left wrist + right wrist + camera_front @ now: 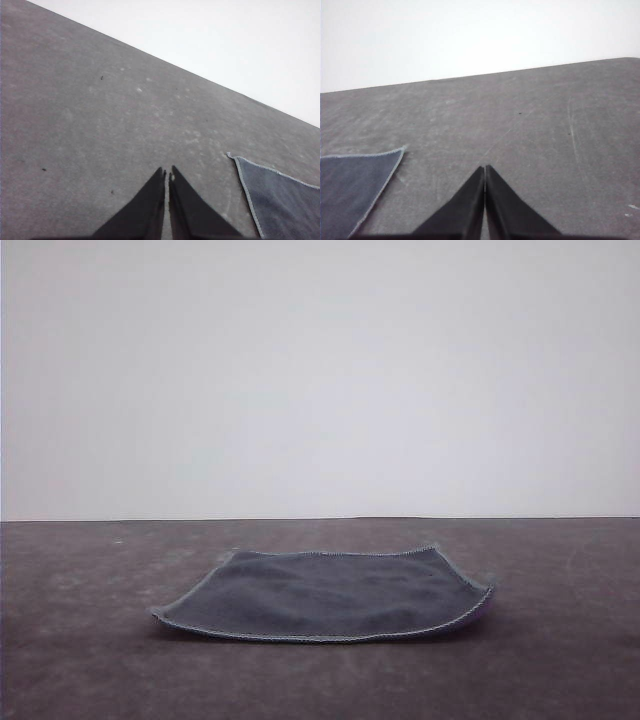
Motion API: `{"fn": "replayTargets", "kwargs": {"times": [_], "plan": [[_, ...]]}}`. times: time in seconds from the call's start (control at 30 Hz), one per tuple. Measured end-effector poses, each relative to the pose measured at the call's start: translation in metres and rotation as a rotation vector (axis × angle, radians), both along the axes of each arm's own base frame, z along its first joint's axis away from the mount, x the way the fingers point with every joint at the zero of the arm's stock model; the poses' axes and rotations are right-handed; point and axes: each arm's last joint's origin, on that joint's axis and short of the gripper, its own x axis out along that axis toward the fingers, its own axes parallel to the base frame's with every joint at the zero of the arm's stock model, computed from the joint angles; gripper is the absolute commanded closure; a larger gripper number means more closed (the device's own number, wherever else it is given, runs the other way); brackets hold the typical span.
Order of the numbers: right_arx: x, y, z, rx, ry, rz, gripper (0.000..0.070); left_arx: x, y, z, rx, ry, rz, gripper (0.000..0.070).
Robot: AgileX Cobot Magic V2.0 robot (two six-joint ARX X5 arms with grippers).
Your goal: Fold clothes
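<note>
A dark grey cloth lies flat on the table, lower centre of the front view. Left gripper and right gripper hover beside it, fingers together, empty.

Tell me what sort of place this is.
Probably a robot test bench, not a home: a bare, scuffed dark table, a plain white backdrop, and one cloth lying flat between two shut pincers.
</note>
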Motion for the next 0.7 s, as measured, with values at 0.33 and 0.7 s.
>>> {"fn": "replayTargets", "kwargs": {"times": [0.33,0.7], "plan": [[-0.003,0.003,0.019,0.166,-0.052,0.101,0.0700,-0.004,0.000,0.018,-0.050,-0.030,0.005,0.0697],[-0.023,0.002,0.092,0.175,0.079,0.087,0.0700,-0.014,0.001,0.088,-0.035,0.189,0.009,0.0697]]}}
